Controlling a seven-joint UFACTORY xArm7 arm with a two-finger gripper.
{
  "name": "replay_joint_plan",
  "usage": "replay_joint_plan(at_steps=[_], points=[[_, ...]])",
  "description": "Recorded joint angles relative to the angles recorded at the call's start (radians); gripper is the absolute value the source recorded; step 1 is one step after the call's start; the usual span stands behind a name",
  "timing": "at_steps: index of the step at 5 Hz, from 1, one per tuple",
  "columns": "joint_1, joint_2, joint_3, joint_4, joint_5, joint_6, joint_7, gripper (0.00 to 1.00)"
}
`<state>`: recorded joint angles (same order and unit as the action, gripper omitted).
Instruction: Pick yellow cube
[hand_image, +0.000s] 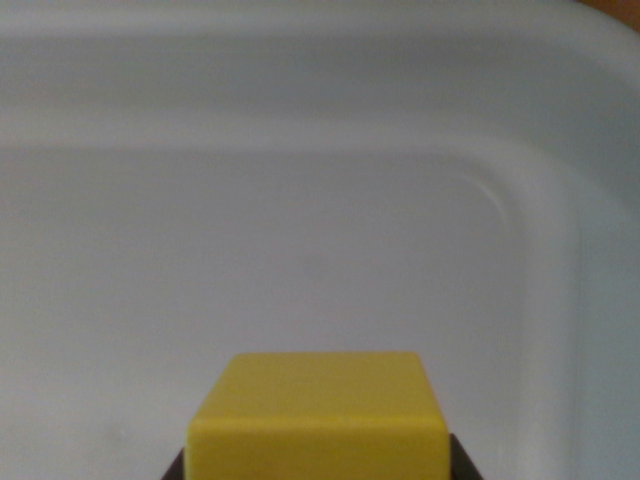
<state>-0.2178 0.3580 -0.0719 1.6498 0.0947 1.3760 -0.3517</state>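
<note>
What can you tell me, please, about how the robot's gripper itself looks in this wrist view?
Very little shows: only two small dark, nearly black wedges of the gripper at the bottom edge, one on each side of the yellow cube. No cables, markings or finger shapes are visible.

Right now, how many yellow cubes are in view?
1. The yellow plastic cube sits at bottom centre of the wrist view, over the white plastic bin. Others may lie outside the frame.

White plastic tray (560, 130) with rounded corner and raised rim, smooth pale floor, yellow cube (318, 420) at the bottom edge of the wrist view
</note>
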Motion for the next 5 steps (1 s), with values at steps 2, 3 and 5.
replay_joint_plan(at_steps=[2, 3, 5], points=[[0.0000, -0.014, -0.001, 0.028, -0.0024, 0.041, 0.004, 1.00], [0.0000, -0.025, -0.002, 0.052, -0.0045, 0.077, 0.007, 1.00], [0.0000, -0.037, -0.003, 0.075, -0.0065, 0.111, 0.010, 1.00]])
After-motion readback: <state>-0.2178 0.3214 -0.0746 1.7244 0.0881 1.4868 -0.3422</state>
